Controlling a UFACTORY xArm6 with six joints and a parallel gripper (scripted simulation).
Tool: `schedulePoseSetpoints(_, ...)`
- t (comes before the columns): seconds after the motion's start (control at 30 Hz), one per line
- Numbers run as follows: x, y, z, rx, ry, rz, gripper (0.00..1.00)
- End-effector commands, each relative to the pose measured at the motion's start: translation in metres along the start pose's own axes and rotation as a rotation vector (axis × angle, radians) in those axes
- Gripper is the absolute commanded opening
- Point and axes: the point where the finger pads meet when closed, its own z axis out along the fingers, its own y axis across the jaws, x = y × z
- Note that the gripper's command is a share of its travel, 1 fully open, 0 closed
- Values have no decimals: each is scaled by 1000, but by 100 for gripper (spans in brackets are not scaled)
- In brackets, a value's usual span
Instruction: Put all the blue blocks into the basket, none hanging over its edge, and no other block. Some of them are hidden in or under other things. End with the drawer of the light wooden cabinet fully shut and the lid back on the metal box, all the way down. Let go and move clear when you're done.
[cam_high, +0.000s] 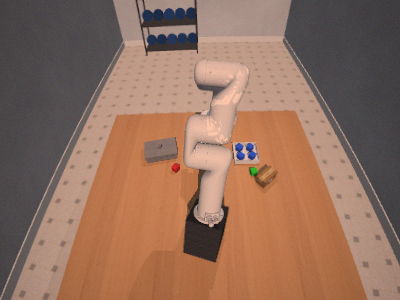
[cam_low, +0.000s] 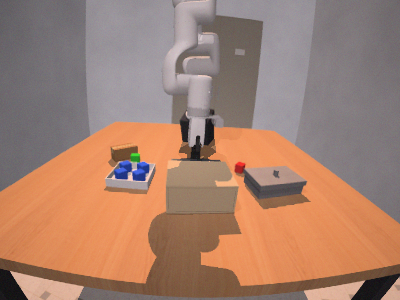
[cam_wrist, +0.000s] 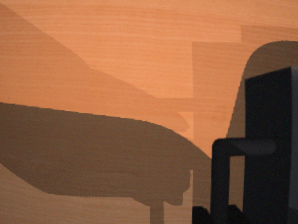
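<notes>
Bench (cam_high: 280, 240) (cam_low: 90, 220) carries all. Cabinet (cam_low: 201, 197) mid-bench, drawer side towards arm (cam_high: 212, 185) (cam_low: 192, 65). Metal box (cam_high: 161, 151) (cam_low: 275, 186), lid on. Basket (cam_high: 246, 162) (cam_low: 128, 184) holds four blue blocks (cam_high: 240, 156) (cam_low: 139, 175). Jaws (cam_low: 196, 154) nearly closed, clamped on handle (cam_wrist: 220, 175). Green block (cam_high: 253, 171) (cam_low: 135, 157), red block (cam_high: 176, 168) (cam_low: 240, 167) outside basket.

Cabinet (cam_low: 200, 196) (cam_wrist: 270, 110) between basket (cam_high: 246, 162) (cam_low: 127, 184) and metal box (cam_high: 161, 151) (cam_low: 275, 184) — four blocks (cam_high: 241, 156) (cam_low: 139, 175) in basket.
</notes>
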Motion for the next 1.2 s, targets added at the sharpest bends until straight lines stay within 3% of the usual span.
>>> schedulePoseSetpoints(0.0,0,13,0,3,4,-1,0)
schedulePoseSetpoints(0.53,0,36,0,3,4,-1,0)
schedulePoseSetpoints(1.17,0,37,0,3,4,-1,0)
